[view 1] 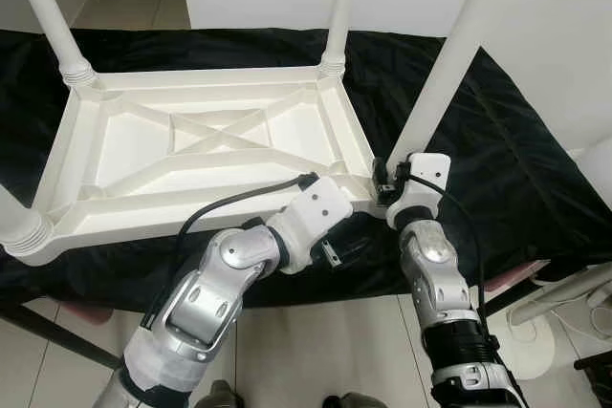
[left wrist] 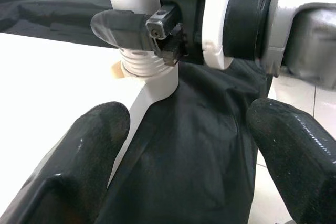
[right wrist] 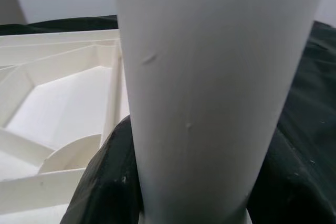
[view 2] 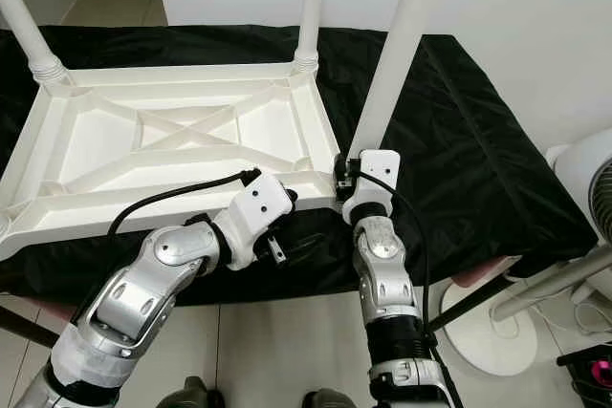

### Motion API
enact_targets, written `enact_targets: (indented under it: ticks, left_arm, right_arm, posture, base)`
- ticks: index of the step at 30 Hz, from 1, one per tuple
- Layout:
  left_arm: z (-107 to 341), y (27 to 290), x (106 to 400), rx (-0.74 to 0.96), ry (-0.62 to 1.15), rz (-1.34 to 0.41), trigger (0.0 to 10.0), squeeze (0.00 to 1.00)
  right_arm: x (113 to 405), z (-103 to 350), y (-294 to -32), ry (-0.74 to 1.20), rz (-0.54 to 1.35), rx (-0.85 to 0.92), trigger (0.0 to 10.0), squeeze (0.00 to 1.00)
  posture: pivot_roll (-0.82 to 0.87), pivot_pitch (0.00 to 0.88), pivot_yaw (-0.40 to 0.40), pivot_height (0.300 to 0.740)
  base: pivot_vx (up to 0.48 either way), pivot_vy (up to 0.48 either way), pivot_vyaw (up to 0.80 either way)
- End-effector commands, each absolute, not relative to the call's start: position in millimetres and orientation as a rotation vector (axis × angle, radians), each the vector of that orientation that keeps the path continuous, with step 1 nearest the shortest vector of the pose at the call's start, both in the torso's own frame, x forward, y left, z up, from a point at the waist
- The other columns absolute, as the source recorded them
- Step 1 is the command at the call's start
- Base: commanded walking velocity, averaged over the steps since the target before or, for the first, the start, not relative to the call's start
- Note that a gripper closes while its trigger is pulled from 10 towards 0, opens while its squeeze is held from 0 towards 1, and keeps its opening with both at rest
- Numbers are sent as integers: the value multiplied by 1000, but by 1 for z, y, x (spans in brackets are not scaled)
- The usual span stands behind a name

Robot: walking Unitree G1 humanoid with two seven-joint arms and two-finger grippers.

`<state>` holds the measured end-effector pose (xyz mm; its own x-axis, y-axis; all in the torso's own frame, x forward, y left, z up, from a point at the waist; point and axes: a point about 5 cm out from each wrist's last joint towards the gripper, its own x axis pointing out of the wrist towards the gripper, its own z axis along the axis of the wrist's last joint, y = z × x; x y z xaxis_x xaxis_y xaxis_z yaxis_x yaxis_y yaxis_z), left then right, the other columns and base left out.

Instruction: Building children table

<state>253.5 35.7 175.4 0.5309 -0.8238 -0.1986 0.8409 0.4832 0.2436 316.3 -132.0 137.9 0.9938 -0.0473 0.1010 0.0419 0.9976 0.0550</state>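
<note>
Black cloth (view 1: pixel 497 140) | white table (view 1: pixel 191 140) upturned, ribbed | right hand (view 1: pixel 387 183) grips leg (view 1: pixel 449 74)

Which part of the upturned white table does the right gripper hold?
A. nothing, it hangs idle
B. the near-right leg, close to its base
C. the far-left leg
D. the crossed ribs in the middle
B: the right gripper is closed around the near-right leg just above the table corner, while the left gripper waits open beside it.
</note>
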Motion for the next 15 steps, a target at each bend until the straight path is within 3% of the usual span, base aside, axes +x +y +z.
enact_targets:
  ticks: [1,9,10,15]
  left_arm:
    - [179,33,253,301,52,-1024,10000,0]
    - [178,31,253,301,51,-1030,10000,0]
    - [179,30,253,300,47,-1029,10000,0]
    - [180,30,255,292,41,-1021,10000,0]
  right_arm:
    - [308,122,-129,-20,-121,74,10000,0]
    - [304,133,-125,-57,-81,103,10000,0]
    - [303,135,-126,-75,-71,116,10000,1000]
    - [302,142,-132,-116,-36,133,10000,1000]
  posture:
    - [-53,58,-12,740]
    - [-66,56,-11,740]
    - [-70,56,-13,740]
    - [-73,59,-17,740]
  base:
    - [0,0,0]
    - [0,0,0]
    - [0,0,0]
    - [0,0,0]
